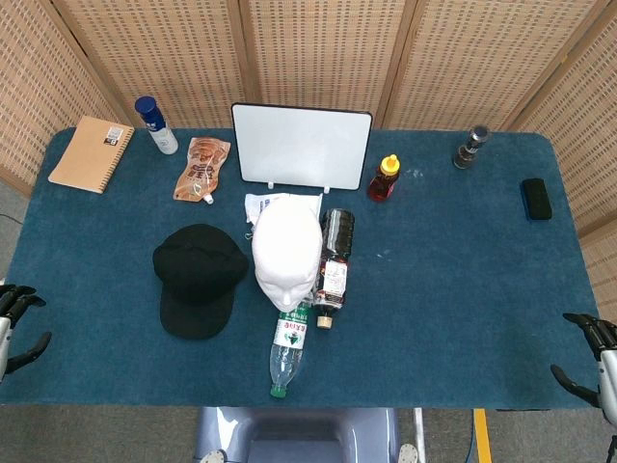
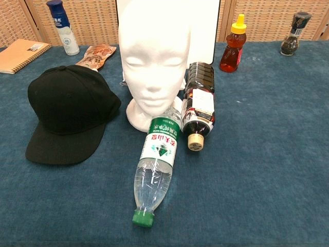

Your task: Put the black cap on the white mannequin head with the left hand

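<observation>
The black cap (image 1: 198,279) lies flat on the blue table (image 1: 453,260) just left of the upright white mannequin head (image 1: 287,253), brim toward the robot, with nothing holding it. A clear water bottle (image 2: 156,167) with a green cap lies in front of the head and a dark sauce bottle (image 2: 198,104) lies just right of it. The left hand (image 1: 14,318) sits at the table's near left edge and the right hand (image 1: 590,352) at its near right edge, both well apart from the head, fingers spread, holding nothing.
</observation>
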